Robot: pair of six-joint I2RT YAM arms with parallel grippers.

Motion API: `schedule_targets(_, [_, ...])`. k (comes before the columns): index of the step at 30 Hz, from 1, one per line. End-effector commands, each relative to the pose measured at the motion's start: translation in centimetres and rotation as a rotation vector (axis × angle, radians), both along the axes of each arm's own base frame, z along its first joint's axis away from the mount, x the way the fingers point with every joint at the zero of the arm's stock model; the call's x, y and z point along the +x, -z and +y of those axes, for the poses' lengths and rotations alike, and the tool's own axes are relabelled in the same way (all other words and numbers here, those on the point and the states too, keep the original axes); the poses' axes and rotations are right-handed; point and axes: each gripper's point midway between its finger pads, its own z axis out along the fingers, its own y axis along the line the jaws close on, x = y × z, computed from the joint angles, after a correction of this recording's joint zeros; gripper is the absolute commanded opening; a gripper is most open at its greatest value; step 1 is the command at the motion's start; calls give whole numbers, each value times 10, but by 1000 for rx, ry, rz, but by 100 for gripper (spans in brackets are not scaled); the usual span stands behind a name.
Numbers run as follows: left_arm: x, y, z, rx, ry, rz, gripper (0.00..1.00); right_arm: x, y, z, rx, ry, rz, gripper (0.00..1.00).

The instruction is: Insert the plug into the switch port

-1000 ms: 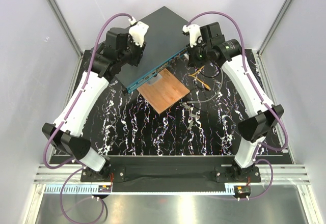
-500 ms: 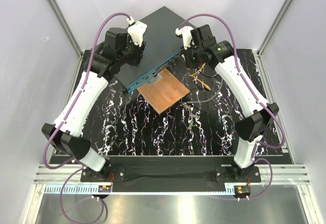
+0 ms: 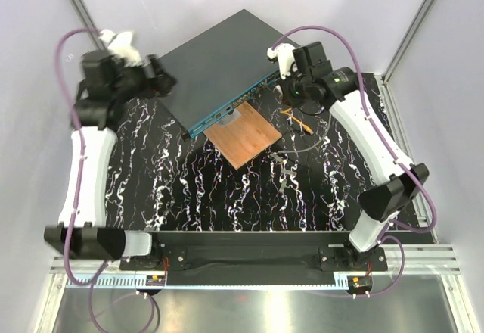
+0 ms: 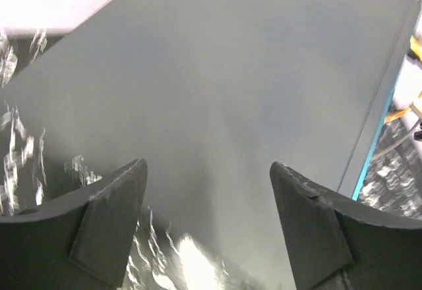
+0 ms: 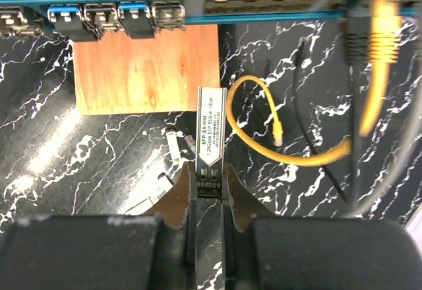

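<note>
Plug pinched by right tool (wrist view only).

Plug to switch ports: lane open over plate; yellow cable (looped) alongside.

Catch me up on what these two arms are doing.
The right gripper is shut on the plug, a slim metal module, and points it at the teal front of the switch. The plug's tip is short of the ports, so nothing is inserted yet. The left gripper hovers by the switch's left edge, open and empty.
</note>
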Motion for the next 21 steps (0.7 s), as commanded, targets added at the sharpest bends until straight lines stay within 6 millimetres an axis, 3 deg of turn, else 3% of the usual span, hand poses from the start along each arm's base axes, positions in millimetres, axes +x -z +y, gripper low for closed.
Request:
schedule_targets(1, [-46, -55, -11, -236, 118, -129, 84, 0, -31, -10, 32, -34, -91, 0])
schedule_targets(5, [-63, -33, 3, -214, 37, -97, 89, -6, -27, -15, -26, -89, -43, 0])
schedule_targets(9, [-64, -3, 25, -262, -76, -25, 90, -5, -20, -9, -42, -110, 37, 0])
schedule_targets(13, [-64, 7, 29, -338, -96, -11, 90, -1, -27, -2, -4, -107, 23, 0])
schedule_targets(21, [-57, 15, 33, -364, -127, 4, 91, 11, -19, 4, -14, -102, 35, 0])
